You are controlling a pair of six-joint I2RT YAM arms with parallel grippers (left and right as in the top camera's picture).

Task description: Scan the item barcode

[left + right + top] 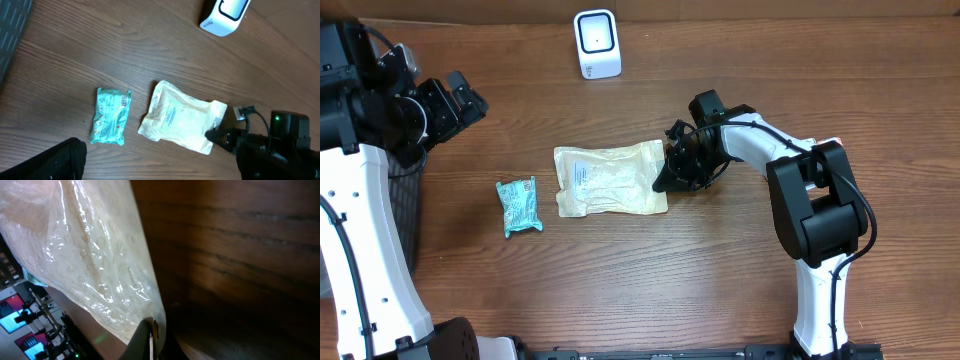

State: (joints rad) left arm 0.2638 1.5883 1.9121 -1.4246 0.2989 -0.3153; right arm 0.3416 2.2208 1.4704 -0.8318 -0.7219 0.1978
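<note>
pouch (605, 180) pinched by right fingers (663, 181)

No text can be read: the label on the cream pouch (610, 180) and the print on the teal packet (518, 205) are too small.

The pouch (610, 178) is showing pale cream under a white printed label, the small packet (519, 204) is gleaming teal (with white print), and the scanner (597, 43) is sitting white, dark-faced, on the brown wood-grain table (720, 290).
</note>
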